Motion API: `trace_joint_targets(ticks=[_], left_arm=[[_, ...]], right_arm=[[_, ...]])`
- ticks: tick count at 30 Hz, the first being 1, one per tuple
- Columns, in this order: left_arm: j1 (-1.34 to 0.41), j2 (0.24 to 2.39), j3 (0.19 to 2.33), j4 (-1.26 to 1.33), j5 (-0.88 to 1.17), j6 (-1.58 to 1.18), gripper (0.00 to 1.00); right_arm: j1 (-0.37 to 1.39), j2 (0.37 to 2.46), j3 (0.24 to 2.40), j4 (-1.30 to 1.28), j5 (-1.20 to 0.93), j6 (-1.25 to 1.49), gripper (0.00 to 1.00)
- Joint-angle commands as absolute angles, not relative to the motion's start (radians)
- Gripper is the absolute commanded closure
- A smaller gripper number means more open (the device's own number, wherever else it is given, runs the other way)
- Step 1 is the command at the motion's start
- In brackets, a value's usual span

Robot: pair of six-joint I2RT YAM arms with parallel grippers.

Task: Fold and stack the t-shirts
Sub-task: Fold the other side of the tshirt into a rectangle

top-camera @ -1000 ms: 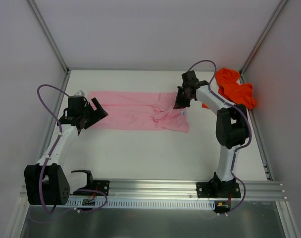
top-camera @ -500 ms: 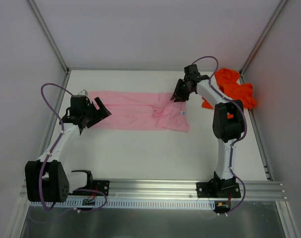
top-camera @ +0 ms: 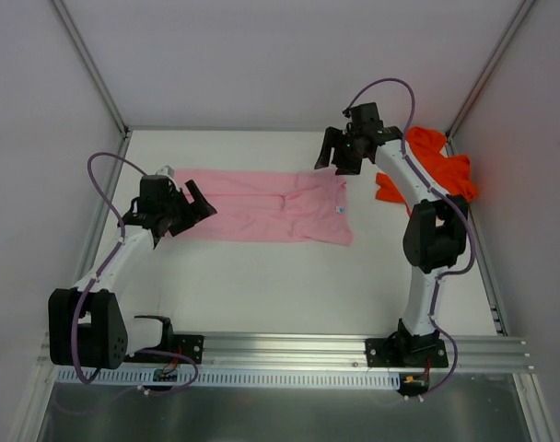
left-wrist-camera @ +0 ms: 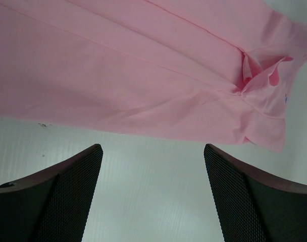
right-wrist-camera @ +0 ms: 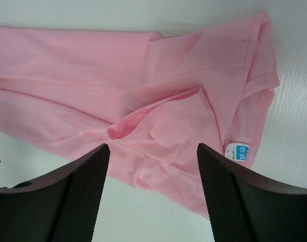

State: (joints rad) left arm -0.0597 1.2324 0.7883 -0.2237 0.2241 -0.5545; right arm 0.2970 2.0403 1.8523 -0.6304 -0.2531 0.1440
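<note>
Pink t-shirt point(top-camera: 262, 204) lies on the table point(top-camera: 262, 285), folded lengthwise into a long band. Orange t-shirt point(top-camera: 438, 166) sits crumpled far right. We judge crosswise folds and stacking remain. Left gripper point(top-camera: 199, 201) and right gripper point(top-camera: 333, 158) gape wide, empty.

Bright, even light — faint shadows

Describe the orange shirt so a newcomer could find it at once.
Start at the white table and go to its far right corner. The orange shirt lies crumpled there. Unlike the pink shirt, laid flat mid-table, it is bright and bunched.
</note>
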Motion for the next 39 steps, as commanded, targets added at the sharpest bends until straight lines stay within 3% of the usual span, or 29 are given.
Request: trace_joint_targets(ticks=[1,3,6,7,10,24,39], left_arm=[[-0.069,1.239,0.825,-0.199,0.238,-0.572,0.18],[-0.069,1.244,0.844,-0.228,0.212,-0.568,0.18],[-0.069,1.253,0.867,-0.255,0.198,-0.56,0.18],[-0.069,1.253,0.87,-0.256,0.192,-0.56,0.18],[-0.071,1.259,0.888,-0.271,0.17,-0.555,0.18],[-0.069,1.273,0.945,-0.351,0.094,-0.506,0.15],[-0.068,1.344,1.092,-0.414,0.057,-0.408,0.1]], right_arm=[[0.319,1.899,1.786,-0.652,-0.282,0.051,0.29],[0.35,1.846,1.679,-0.637,-0.252,0.034,0.36],[0.38,1.81,1.55,-0.586,-0.259,0.051,0.6],[0.388,1.813,1.533,-0.58,-0.258,0.064,0.82],[0.426,1.851,1.523,-0.581,-0.244,0.095,0.99],[0.46,2.124,1.742,-0.534,-0.239,0.175,0.94],[0.457,2.301,1.98,-0.534,-0.21,0.169,0.78]])
